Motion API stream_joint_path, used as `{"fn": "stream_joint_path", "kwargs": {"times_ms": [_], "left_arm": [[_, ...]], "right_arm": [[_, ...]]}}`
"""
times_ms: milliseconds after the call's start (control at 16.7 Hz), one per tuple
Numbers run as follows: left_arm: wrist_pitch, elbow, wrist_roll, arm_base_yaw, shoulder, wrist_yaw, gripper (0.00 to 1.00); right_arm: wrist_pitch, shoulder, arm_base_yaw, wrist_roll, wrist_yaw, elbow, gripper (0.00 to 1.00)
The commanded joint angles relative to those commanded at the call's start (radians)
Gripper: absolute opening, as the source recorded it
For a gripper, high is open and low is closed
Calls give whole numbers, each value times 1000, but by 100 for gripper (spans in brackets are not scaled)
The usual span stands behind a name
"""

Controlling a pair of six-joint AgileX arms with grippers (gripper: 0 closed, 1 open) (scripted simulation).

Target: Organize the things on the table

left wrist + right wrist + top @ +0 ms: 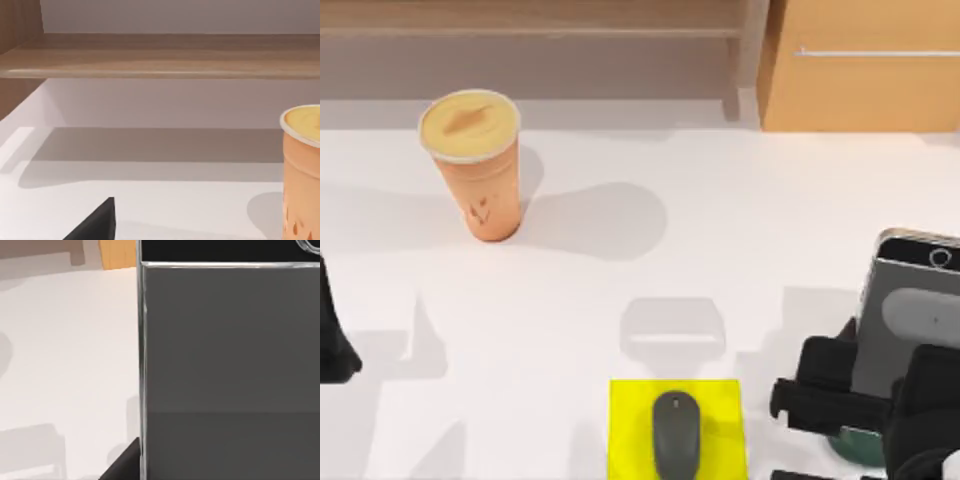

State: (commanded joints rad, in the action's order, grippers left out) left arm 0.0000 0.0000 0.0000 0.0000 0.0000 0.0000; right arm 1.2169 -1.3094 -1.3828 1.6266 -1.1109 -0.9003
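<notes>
Top view is showing the right pincer reaching in at the tabletop's lower right, clamped on the smartphone, which is standing tilted above a dark green stand. Left pincer is sitting parked at the left edge; whether its fingers are apart I cannot tell. Cup is standing upper left; mouse is lying on the yellow pad.

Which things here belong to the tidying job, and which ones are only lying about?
Belong to the job:
- paper cup, standing at the table's far left
- smartphone, at the right pincer
- computer mouse, on the yellow pad

Only lying about:
- yellow pad
- green stand
- wooden cabinet
</notes>
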Motion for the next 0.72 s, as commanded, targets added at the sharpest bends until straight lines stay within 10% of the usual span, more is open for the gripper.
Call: {"fn": "stream_joint_path", "kwargs": {"times_ms": [720], "left_arm": [[0, 0, 0, 0, 0, 0, 100]], "right_arm": [[-436, 122, 7, -448, -9, 69, 0]]}}
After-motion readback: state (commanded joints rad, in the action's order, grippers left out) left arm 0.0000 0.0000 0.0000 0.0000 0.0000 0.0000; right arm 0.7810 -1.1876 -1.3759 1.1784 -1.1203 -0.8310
